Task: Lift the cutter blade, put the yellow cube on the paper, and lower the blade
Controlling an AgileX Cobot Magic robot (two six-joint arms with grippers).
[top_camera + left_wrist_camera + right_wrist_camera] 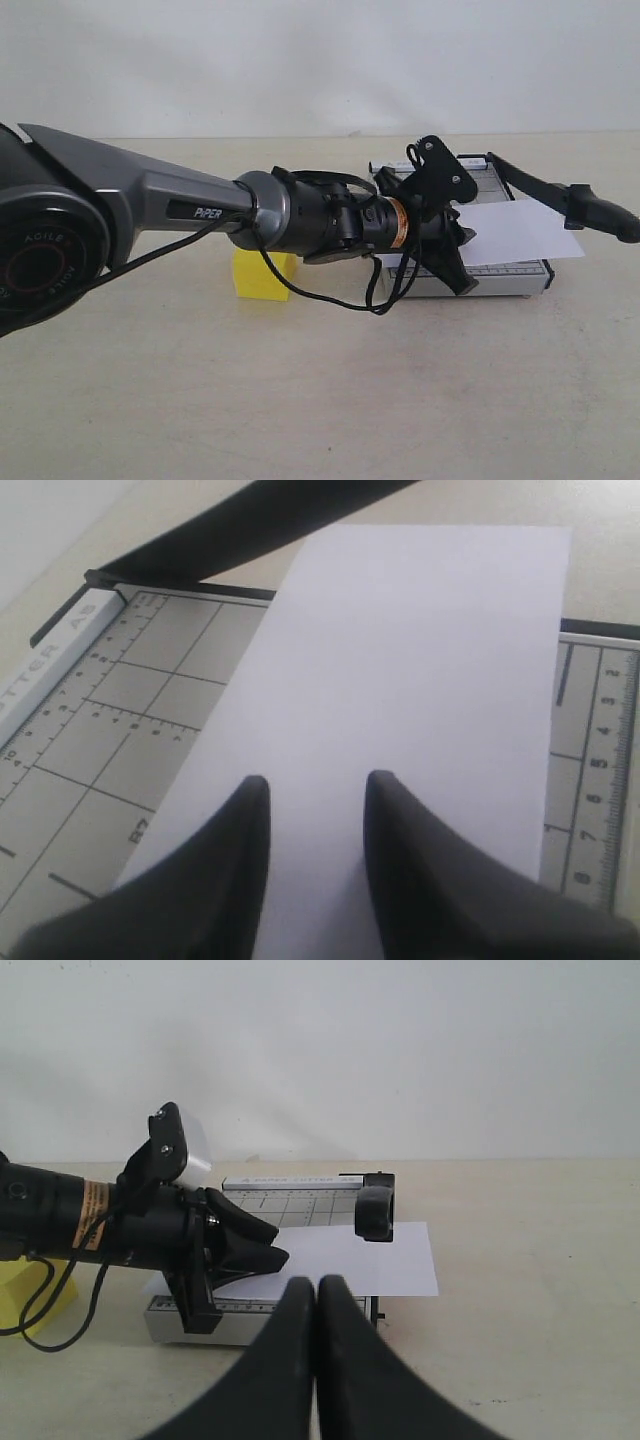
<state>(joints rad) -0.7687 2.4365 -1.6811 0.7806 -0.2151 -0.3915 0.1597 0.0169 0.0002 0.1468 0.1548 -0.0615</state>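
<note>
Cube (262, 278) is looking light and stiff (matte faces, probably grippy), so I'm aiming for two opposite sides; left claw (318, 780) is hovering part-open, empty.

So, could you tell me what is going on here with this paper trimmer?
The left gripper hovers over the paper lying on the trimmer base, jaws slightly apart, holding nothing. The cutter blade stands raised. The yellow cube sits on the table, not yet on the paper. The right gripper is shut, back from the base.
</note>
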